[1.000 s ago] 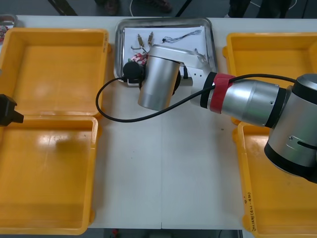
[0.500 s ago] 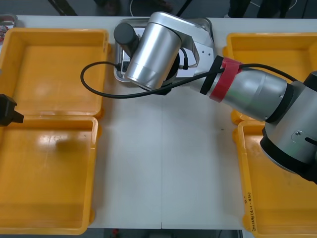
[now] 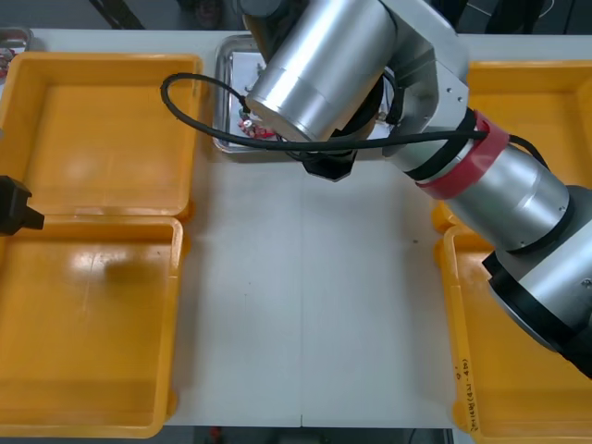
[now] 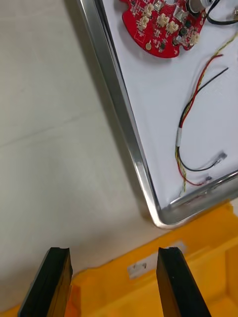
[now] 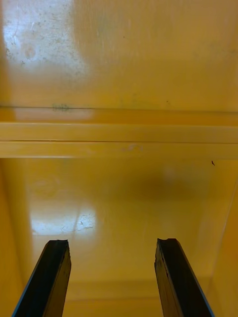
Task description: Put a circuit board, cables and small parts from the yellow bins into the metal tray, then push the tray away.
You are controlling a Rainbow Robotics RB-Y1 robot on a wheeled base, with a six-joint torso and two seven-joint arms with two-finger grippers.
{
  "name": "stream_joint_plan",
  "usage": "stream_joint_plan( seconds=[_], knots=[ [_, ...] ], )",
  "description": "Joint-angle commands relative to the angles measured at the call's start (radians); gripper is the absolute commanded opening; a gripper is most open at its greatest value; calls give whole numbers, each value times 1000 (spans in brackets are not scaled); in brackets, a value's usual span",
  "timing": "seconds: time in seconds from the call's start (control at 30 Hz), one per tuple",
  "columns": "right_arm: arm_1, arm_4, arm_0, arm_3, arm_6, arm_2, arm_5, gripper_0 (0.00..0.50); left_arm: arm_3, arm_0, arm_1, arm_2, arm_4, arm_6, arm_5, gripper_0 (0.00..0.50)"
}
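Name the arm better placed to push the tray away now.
Right. The right end effector, open, hangs beside the metal tray rim, with the circuit board and cables already inside. The left end effector sits open over the yellow bins, far from the tray.

Right gripper point(image 4: 113, 252) spread over table near tray rim. Metal tray point(image 4: 119, 114) holds circuit board point(image 4: 161, 25), red and yellow cable point(image 4: 191, 109), possibly a small metal part point(image 4: 221, 157).

The metal tray point(image 4: 130, 133) has a polished, mirror-bright rim and a flat white lining, perhaps paper. Inside it, the red circuit board point(image 4: 161, 25) looks lacquered. Beside the tray the table point(image 4: 49, 129) is matt and smooth. The yellow bins point(image 3: 102, 120) flanking the tray are glossy, smooth plastic that catches glare.
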Motion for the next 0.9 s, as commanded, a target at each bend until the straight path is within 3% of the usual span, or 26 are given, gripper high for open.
stream_joint_plan(
  seconds=[0.03, 0.37, 0.63, 0.9],
  knots=[
    [-28, -7, 82, -162, -33, -135, 9, 500, -28, 12, 44, 27, 5, -63, 7, 500],
    [-164, -90, 297, -439, -65, -358, 9, 500, -28, 12, 44, 27, 5, -63, 7, 500],
    [-193, -179, 381, -485, -203, -576, 9, 500, -28, 12, 44, 27, 5, -63, 7, 500],
    [-282, -221, 512, -495, -292, -718, 9, 500, -28, 12, 44, 27, 5, -63, 7, 500]
  ],
)
